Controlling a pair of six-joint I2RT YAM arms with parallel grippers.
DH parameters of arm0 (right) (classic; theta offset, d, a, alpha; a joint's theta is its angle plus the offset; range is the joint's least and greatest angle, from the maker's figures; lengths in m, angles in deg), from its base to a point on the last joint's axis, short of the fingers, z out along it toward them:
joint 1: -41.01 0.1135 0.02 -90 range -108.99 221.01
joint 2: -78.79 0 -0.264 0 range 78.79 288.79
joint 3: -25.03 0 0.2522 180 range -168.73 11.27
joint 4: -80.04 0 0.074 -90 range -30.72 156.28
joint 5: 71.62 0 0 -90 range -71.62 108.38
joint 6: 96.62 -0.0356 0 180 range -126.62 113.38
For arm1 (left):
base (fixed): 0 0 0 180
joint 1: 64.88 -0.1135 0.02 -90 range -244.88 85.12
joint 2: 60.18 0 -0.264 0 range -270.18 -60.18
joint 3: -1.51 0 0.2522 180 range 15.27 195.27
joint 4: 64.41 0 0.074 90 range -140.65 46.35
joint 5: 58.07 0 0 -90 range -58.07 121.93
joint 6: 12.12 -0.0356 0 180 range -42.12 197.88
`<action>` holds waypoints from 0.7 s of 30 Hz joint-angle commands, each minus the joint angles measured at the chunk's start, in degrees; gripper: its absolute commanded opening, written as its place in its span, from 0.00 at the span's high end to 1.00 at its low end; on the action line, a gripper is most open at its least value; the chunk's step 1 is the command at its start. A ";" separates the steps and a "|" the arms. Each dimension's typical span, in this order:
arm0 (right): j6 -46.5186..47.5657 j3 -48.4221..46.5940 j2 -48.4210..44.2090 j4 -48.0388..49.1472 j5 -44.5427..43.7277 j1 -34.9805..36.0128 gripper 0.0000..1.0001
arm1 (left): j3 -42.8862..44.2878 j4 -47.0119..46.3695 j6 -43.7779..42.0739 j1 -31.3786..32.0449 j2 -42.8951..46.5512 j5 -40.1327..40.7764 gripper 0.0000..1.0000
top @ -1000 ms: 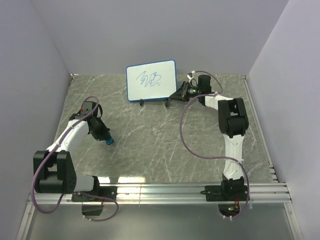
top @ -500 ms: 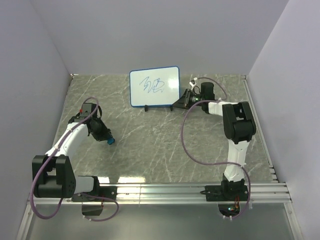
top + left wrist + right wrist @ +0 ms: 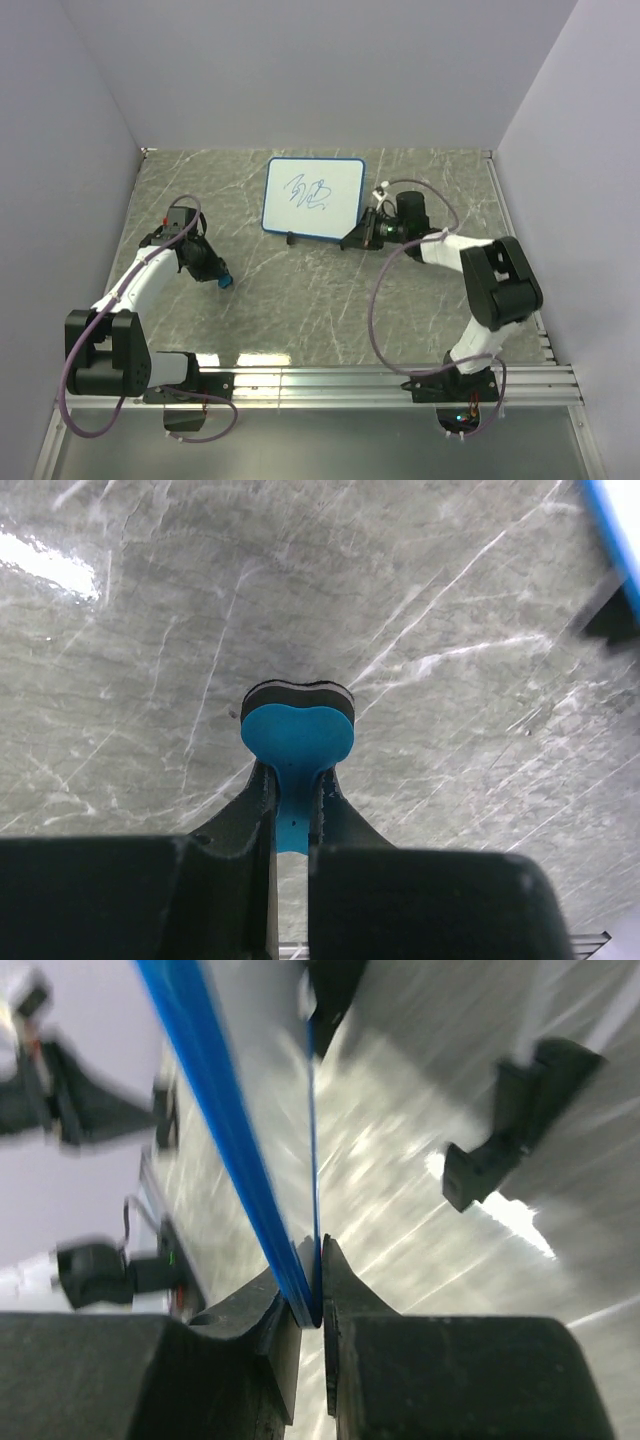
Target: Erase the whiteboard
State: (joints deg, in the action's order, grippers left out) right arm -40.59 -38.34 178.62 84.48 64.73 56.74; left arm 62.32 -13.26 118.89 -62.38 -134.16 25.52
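Seemingly light and stiff, the whiteboard is upright near the desk's far edge, right fingers pinching its blue frame, the sensible hold; left fingers pinch the eraser.

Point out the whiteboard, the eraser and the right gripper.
whiteboard [image 3: 314, 198]: top external view, middle of its white face.
eraser [image 3: 297, 738]: left wrist view, its blue top face.
right gripper [image 3: 316, 1282]: right wrist view, midway between fingertips.
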 commanded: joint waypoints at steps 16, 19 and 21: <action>8.58 -7.09 -3.86 -21.28 -8.46 5.45 1.00 | -0.90 -3.02 -0.85 0.40 2.52 -0.53 1.00; 7.53 -3.76 -2.80 -18.55 -8.90 5.54 1.00 | -0.82 -3.11 -0.85 0.57 2.52 -0.27 1.00; 6.56 0.01 -3.06 -15.74 -9.52 5.46 1.00 | -0.90 -3.28 -0.85 0.66 2.43 -0.35 1.00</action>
State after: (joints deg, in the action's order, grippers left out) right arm -34.80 -42.86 174.88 67.34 61.04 62.66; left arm 61.46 -14.90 118.92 -62.10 -133.11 25.54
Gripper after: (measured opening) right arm 0.141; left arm 0.100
